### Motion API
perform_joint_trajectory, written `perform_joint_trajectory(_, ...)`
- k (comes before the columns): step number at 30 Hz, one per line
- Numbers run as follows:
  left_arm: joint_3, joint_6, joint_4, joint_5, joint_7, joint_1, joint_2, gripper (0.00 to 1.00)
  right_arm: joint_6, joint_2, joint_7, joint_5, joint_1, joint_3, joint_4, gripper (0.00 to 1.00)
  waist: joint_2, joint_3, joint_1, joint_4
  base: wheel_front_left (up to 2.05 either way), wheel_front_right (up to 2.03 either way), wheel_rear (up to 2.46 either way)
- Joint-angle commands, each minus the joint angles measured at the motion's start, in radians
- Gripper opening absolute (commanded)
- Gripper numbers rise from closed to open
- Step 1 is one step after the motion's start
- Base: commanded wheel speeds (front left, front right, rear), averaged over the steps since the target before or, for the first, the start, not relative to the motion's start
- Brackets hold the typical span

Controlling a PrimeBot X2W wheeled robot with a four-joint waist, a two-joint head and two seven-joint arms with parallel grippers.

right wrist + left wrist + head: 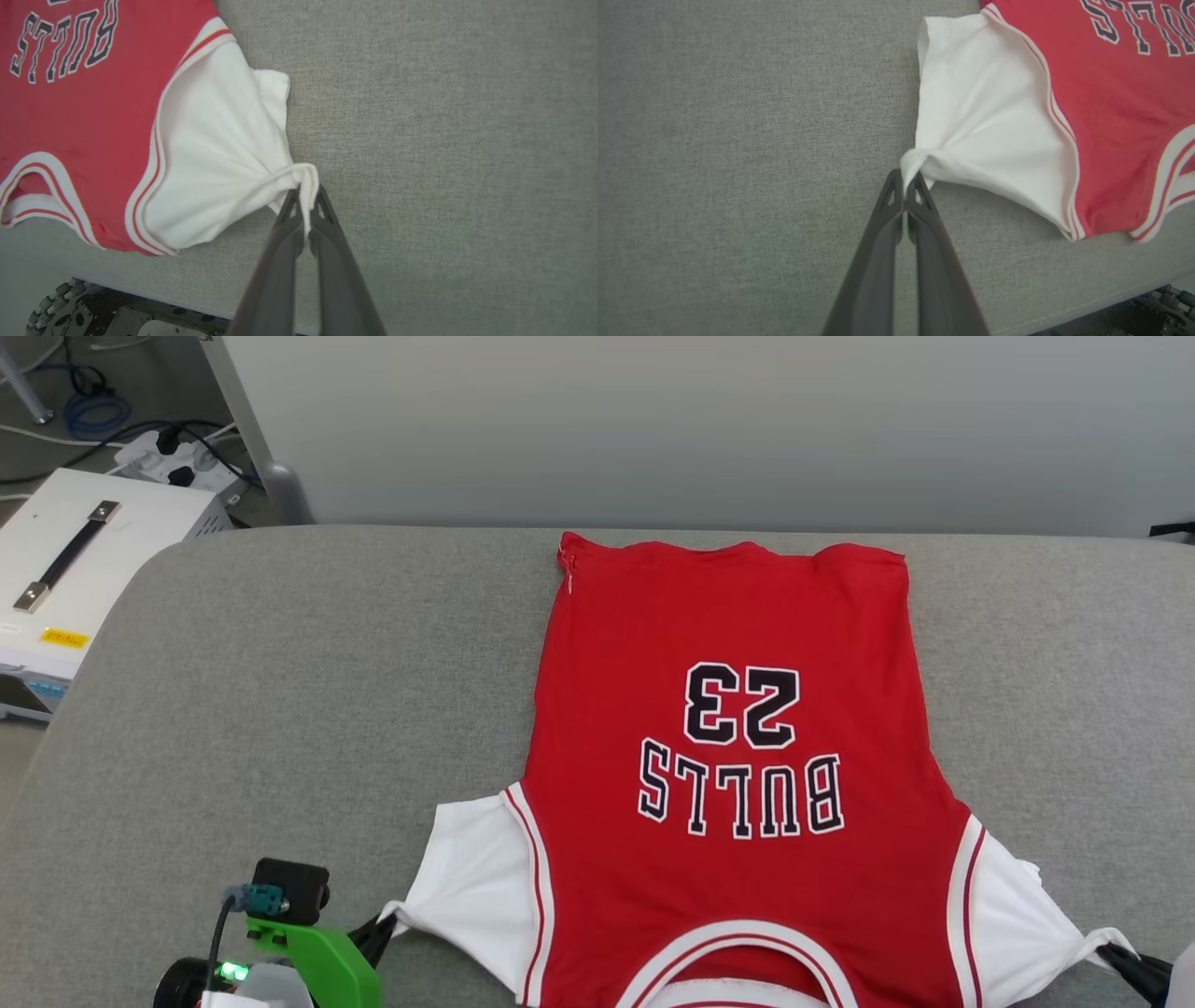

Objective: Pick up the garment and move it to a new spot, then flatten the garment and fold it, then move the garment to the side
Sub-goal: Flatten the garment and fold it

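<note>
L gripper (381, 930) sits low in head view at ~7 o'clock. Its forearm, w/ green plastic mount (317, 963) and small black camera block (291, 889), comes in from the bottom edge, fingers angled toward 2 o'clock. Jaws are clenched on the bunched tip of the white L sleeve (985, 126). In L wrist view the two long dark fingers rise from 6 o'clock and meet near centre, cloth pinched btwn the tips.

R gripper (1120, 959) is at ~4 o'clock of head view, just its dark fingers in at the edge, pointing toward 10 o'clock. It's also clamped tight, on the tip of the R sleeve (219, 154); a twist of white fabric pokes out btwn the tips in R wrist view.

Garment (728, 709) lies flat, print side up, on the grey table top (308, 691), from centre of head view down to 6 o'clock. Hem is at the 12 o'clock end, collar at the 6 o'clock end, print upside down to head cam. Sleeves are drawn out to points, L toward 8, R toward 4, w/ fan creases at each pinch.

Body is red, smooth knit, few wrinkles, hem edge a bit wavy. Red-white stripe trim runs at armholes and neck. "BULLS" and "23" are black w/ white outline.

Table top is grey woven textile w/ a rounded corner at 10 o'clock. Past it sit a white box (84, 569) w/ black strap handle and, at 11, a power strip (177, 462) w/ cables. A pale wall panel (700, 429) runs across 12.
</note>
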Motion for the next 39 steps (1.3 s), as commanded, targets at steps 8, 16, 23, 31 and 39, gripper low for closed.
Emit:
perform_joint_trajectory(8, -0.008, 0.064, -0.246, -0.007, 0.138, 0.01, 0.068, 0.0, -0.002, -0.008, 0.173, -0.02, -0.081, -0.112, -0.148, 1.0, -0.0001, 0.104, 0.0001, 0.02, 0.0, 0.0, 0.0)
perform_joint_trajectory(16, -0.017, 0.147, -0.528, 0.007, 0.282, 0.023, 0.132, 0.0, -0.002, 0.045, 0.47, -0.068, -0.313, -0.233, -0.271, 1.0, -0.0001, 0.259, 0.0001, 0.073, 0.0, 0.0, 0.0)
perform_joint_trajectory(23, -0.04, 0.177, -0.68, 0.083, 0.341, -0.026, 0.16, 0.0, -0.002, 0.093, 0.701, -0.178, -0.602, -0.288, -0.241, 1.0, -0.0001, 0.415, 0.0001, 0.149, 0.0, 0.0, 0.0)
perform_joint_trajectory(31, -0.062, 0.176, -0.73, 0.117, 0.333, -0.071, 0.128, 0.0, -0.002, 0.123, 0.836, -0.353, -0.891, -0.325, -0.105, 1.0, -0.0001, 0.55, 0.0001, 0.225, 0.0, 0.0, 0.0)
perform_joint_trajectory(39, -0.084, 0.148, -0.697, 0.127, 0.287, -0.123, 0.071, 0.0, -0.002, 0.118, 0.829, -0.474, -1.076, -0.328, 0.049, 1.0, -0.0001, 0.625, 0.0001, 0.283, 0.0, 0.0, 0.0)
